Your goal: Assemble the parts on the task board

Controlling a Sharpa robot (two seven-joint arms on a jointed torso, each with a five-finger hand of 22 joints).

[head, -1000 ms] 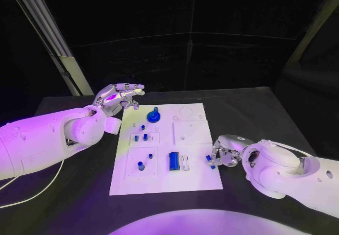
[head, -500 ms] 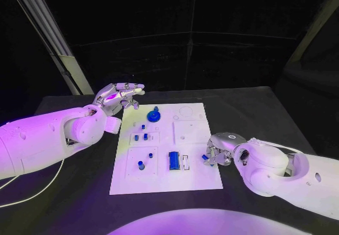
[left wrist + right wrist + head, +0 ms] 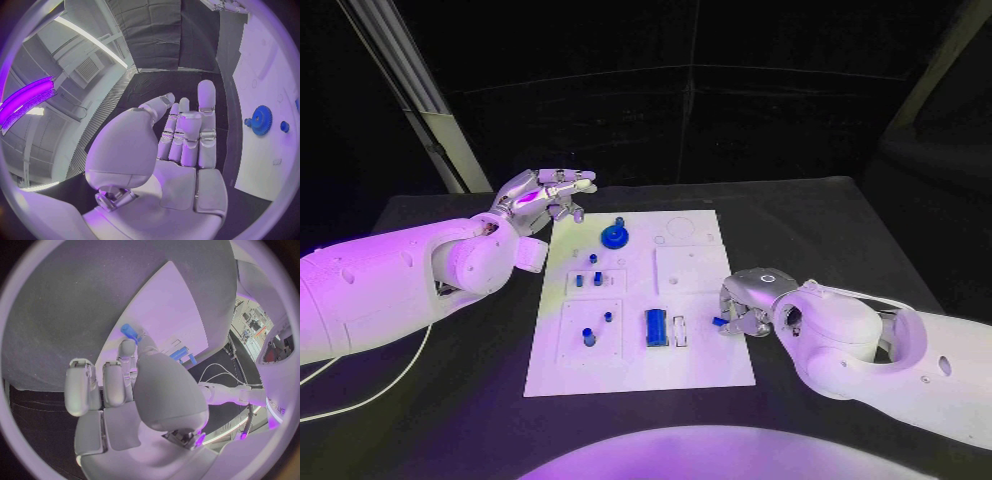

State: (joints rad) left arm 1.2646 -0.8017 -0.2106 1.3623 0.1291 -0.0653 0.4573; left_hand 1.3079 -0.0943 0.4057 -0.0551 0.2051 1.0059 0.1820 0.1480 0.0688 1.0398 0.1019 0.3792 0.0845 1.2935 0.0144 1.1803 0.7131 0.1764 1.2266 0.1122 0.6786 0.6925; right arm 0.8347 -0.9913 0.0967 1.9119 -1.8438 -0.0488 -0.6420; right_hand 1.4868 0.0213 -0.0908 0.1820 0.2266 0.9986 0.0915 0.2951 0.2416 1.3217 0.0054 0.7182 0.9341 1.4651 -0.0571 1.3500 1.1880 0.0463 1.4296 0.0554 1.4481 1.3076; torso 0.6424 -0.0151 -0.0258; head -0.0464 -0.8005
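Right hand [image 3: 750, 312] sits at the task board's [image 3: 697, 370] right edge, pinching a small blue part [image 3: 129, 332] at its fingertips. It looks light, stiff and slick, best held by its sides with its tip left free. Left hand [image 3: 542, 196] hovers off the board's far-left corner, fingers loose, holding nothing.

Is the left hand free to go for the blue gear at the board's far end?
Probably yes: the left hand holds nothing, fingers apart, beside the far corner, and nothing lies between it and the blue gear.
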